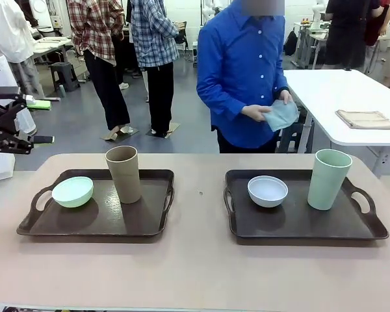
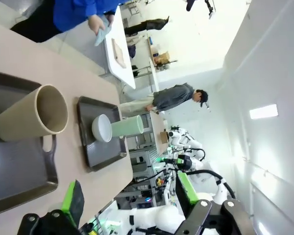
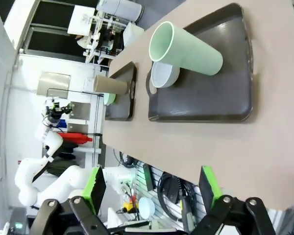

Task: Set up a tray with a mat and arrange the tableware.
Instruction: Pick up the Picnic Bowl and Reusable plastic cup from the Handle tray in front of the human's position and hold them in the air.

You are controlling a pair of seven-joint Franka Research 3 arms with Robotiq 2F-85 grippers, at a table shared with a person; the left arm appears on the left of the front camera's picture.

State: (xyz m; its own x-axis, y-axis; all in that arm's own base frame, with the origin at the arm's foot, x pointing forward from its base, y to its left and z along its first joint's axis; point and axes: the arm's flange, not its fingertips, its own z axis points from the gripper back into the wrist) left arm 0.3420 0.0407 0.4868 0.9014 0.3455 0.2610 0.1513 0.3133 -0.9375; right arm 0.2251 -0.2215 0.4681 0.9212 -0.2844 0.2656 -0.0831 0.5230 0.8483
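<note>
Two dark brown trays sit side by side on the table. The left tray (image 1: 91,234) holds a mint green bowl (image 1: 73,192) and a tan brown cup (image 1: 124,173). On the right tray (image 1: 312,237) stand a pale grey-blue bowl (image 1: 268,191) and a pale green cup (image 1: 329,179). Across the table a person in a blue shirt holds a pale blue mat (image 1: 281,115) in both hands. My left gripper (image 1: 32,120) (image 2: 130,188) hangs open off the table's left end. My right gripper (image 3: 152,183) is open above the table's near right edge, away from the pale green cup (image 3: 186,46).
A folded beige cloth (image 1: 366,119) lies on a white table behind at the right. Bare tabletop runs between the trays and along the near edge. Other people stand in the background.
</note>
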